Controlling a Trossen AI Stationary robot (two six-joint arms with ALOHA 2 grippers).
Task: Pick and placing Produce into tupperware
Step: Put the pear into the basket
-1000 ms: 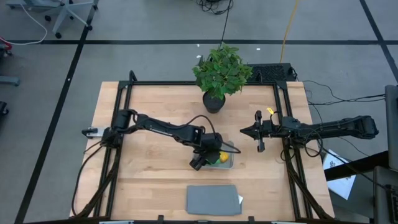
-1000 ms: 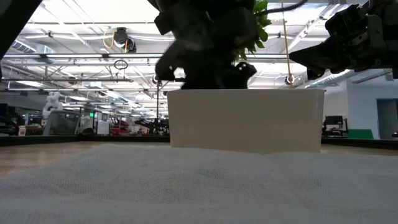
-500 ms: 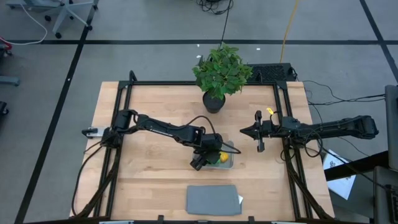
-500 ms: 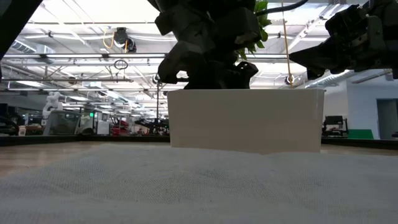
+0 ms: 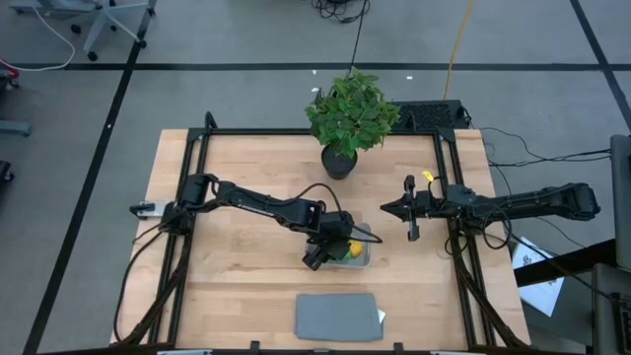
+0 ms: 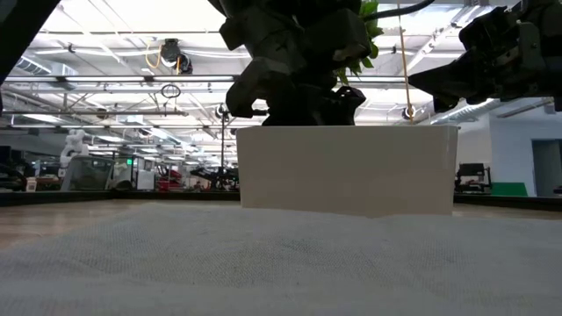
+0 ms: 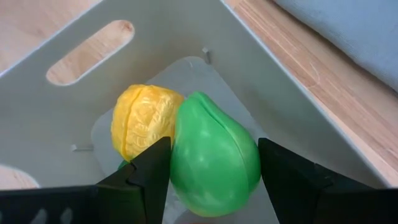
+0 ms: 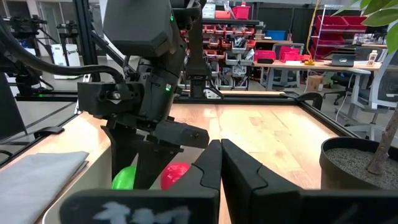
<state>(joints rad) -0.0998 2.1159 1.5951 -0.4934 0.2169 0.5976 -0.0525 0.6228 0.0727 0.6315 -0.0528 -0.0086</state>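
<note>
Produce looks nearly packed: your left gripper (image 7: 211, 168), fingers spread, brackets the green piece (image 7: 214, 155) beside the yellow piece (image 7: 144, 121) inside the tupperware (image 7: 298, 109). Your right gripper (image 8: 221, 163), fingers clenched, waits near the worktop's (image 5: 246, 177) right edge, seeing the red piece (image 8: 176, 175) in the tupperware too.

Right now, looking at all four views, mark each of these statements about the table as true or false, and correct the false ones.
1. The left gripper is over the tupperware. True.
2. The green produce lies on the bare wood. False: it is inside the tupperware, between the left gripper's open fingers.
3. The yellow produce touches the green one. True.
4. The right gripper holds the red produce. False: it is shut on nothing, away from the tupperware.
5. The potted plant stands in the tupperware. False: it stands apart on the table.
</note>
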